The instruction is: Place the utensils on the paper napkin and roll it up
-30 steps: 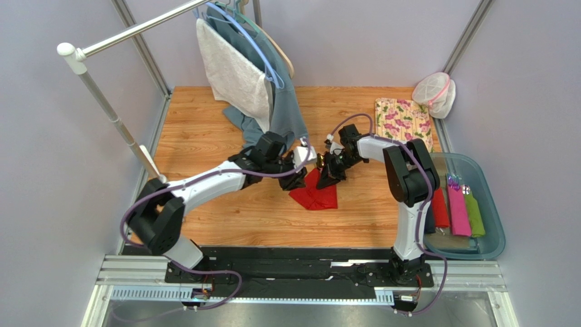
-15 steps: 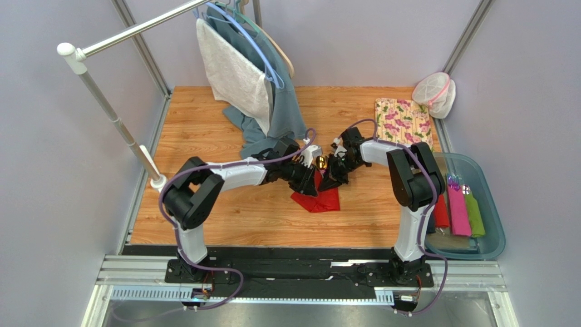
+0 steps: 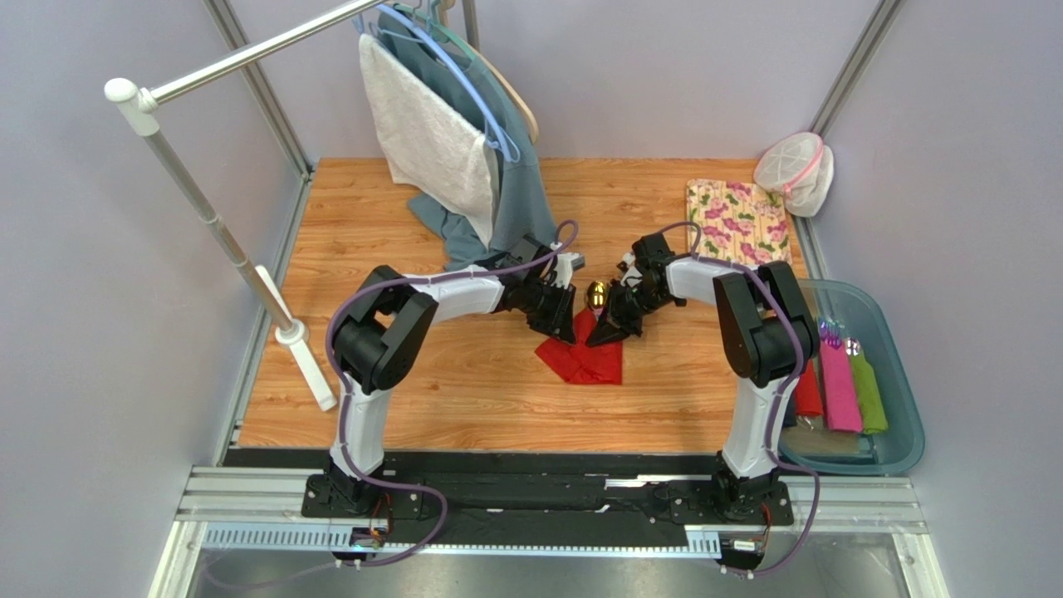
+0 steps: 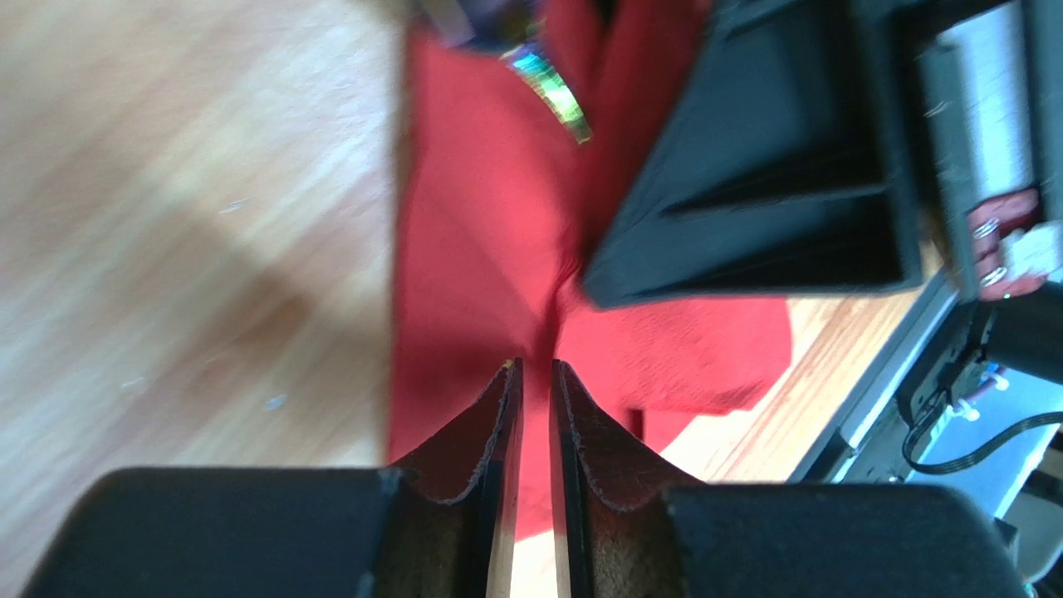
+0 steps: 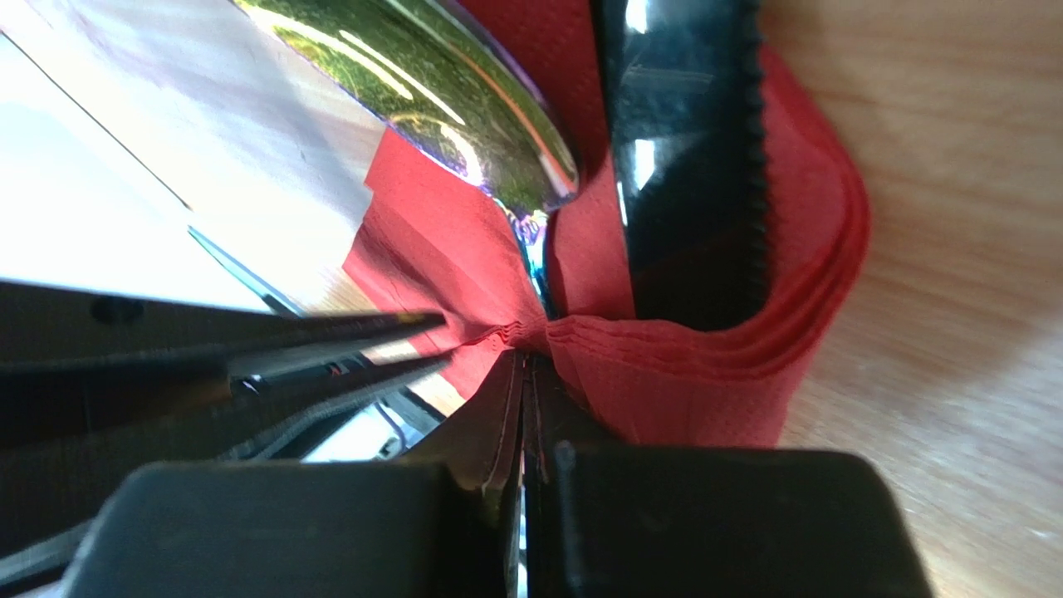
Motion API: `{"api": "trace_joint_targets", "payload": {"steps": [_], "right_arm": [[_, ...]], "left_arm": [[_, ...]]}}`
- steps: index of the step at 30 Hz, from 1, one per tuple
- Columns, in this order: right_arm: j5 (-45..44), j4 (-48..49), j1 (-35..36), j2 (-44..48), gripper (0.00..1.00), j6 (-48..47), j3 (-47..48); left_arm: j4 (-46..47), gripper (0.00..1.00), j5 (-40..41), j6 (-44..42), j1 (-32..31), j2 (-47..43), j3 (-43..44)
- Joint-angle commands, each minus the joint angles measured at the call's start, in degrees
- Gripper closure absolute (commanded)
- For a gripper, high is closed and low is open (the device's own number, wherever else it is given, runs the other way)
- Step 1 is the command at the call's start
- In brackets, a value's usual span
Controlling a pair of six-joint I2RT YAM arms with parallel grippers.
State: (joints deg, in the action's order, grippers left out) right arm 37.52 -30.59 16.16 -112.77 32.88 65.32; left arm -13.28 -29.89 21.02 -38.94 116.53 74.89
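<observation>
The red paper napkin (image 3: pixel 583 359) lies bunched on the wooden table, its far edge lifted between both grippers. A shiny gold spoon (image 3: pixel 597 295) and a black serrated knife (image 5: pixel 680 162) lie in its folds. The spoon bowl (image 5: pixel 437 87) fills the top of the right wrist view. My left gripper (image 3: pixel 558 314) is slightly open at the napkin's left edge; red paper (image 4: pixel 474 224) runs between its fingertips (image 4: pixel 533 365). My right gripper (image 3: pixel 611 327) is shut on the gathered napkin edge (image 5: pixel 699 374), with its tips (image 5: pixel 522 355) pressed together. The two grippers almost touch.
A garment rack with hanging clothes (image 3: pixel 462 137) stands at the back left, its pole base (image 3: pixel 293 334) on the table's left. A floral cloth (image 3: pixel 739 222) and a mesh bag (image 3: pixel 796 172) lie at the back right. A teal bin (image 3: pixel 898 374) with pink and green rolls sits right.
The left arm's elbow has swung right, toward the napkin. Both grippers, the spoon and the napkin's lifted edge have shifted slightly right.
</observation>
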Motion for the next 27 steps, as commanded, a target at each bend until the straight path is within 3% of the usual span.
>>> {"api": "trace_joint_targets", "payload": {"steps": [1, 6, 14, 27], "right_arm": [[-12.91, 2.11, -1.75, -3.42, 1.00, 1.48, 0.51], [-13.35, 3.52, -1.66, -5.43, 1.00, 5.78, 1.04], [-12.39, 4.13, -1.66, -5.44, 1.00, 8.07, 1.57], [-8.34, 4.40, -1.66, -2.99, 1.00, 7.20, 2.79]], "left_arm": [[0.52, 0.78, -1.56, -1.85, 1.93, -2.35, 0.27], [6.16, 0.74, -6.58, -3.17, 2.02, -7.37, -3.61], [8.44, 0.71, -8.96, 2.71, 1.32, -4.12, -1.95], [1.42, 0.80, -3.69, 4.65, 1.41, 3.26, 1.31]]}}
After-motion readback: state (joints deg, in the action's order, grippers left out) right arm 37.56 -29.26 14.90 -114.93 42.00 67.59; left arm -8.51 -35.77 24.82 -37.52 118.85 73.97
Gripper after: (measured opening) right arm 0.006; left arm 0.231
